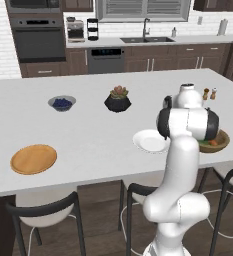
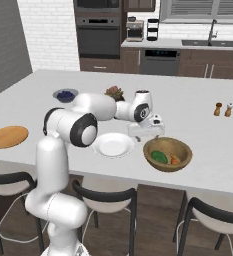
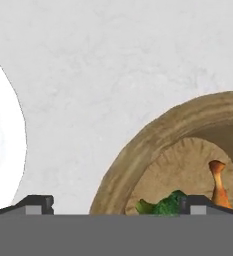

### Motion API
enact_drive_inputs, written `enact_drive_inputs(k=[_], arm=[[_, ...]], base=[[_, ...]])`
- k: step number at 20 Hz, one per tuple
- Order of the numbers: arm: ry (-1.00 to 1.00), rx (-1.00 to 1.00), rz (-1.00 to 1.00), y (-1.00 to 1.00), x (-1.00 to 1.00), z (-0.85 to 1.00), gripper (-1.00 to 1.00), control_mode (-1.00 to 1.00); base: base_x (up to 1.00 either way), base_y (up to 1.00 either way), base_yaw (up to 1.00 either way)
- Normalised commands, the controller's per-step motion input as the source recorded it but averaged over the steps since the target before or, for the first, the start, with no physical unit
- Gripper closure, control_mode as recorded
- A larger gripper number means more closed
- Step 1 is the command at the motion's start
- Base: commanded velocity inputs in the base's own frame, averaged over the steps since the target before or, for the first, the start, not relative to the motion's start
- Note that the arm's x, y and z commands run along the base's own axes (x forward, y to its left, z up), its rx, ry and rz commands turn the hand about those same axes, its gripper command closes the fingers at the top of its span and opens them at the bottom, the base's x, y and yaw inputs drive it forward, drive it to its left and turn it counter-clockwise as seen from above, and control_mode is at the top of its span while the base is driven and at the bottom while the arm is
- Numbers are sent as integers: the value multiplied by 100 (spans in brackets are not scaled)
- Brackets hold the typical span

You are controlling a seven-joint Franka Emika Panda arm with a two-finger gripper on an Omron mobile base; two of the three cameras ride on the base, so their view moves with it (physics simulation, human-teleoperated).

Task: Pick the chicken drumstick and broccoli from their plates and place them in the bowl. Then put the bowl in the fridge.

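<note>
- The gripper (image 2: 147, 136) hangs above the counter (image 2: 198, 130) between white plate (image 2: 113, 145) and bowl (image 2: 168, 154) — jaws spread wide, holding nothing.
- Broccoli (image 2: 159, 156) and chicken drumstick (image 2: 175, 159) lie inside the bowl.
- Wooden plate (image 2: 8, 136) sits well apart.

No text, label, brand, number or sign is showing legibly on anything in these views. The dishwasher (image 1: 106, 60), standing far beyond the gripper (image 2: 147, 131) against the back wall, is showing a faint blue display on its panel, but it is too small to read.
</note>
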Motion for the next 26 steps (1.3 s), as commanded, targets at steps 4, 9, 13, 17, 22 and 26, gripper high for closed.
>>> enact_drive_inputs(k=[4,9,13,17,22,26], arm=[[1,-1,-37,-16,-9,-19,-100,-100],[0,0,-36,-13,-13,-37,-100,-100],[0,-1,-26,0,1,-35,-100,-100],[0,-2,-15,0,6,-29,-100,-100],[0,-4,-6,0,0,-27,100,-100],[0,-7,0,0,0,-39,100,-100]], base=[[0,0,0],[0,0,0],[0,0,0],[0,0,0],[0,0,0],[0,0,0]])
